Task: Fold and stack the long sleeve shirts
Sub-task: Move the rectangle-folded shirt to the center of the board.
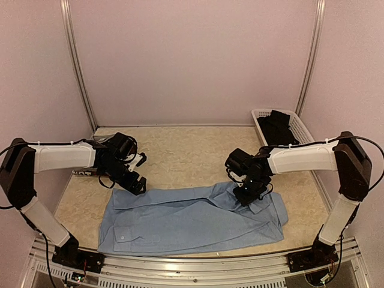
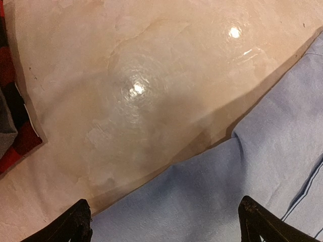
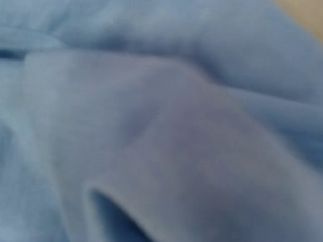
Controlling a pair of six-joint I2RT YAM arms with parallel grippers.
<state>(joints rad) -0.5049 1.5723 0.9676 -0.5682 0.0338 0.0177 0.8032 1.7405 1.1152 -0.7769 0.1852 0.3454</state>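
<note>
Light blue shirt (image 1: 192,221) in clenched right hand (image 1: 246,197); released left hand (image 1: 136,184) over its edge

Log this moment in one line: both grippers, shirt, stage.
left gripper: open, above light blue shirt far-left edge | right gripper: shut, down on shirt's right side, grip unclear | shirt: spread on table

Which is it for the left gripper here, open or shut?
Open: the left gripper shows its fingertips far apart, nothing between them, above the edge of the light blue shirt.
</note>
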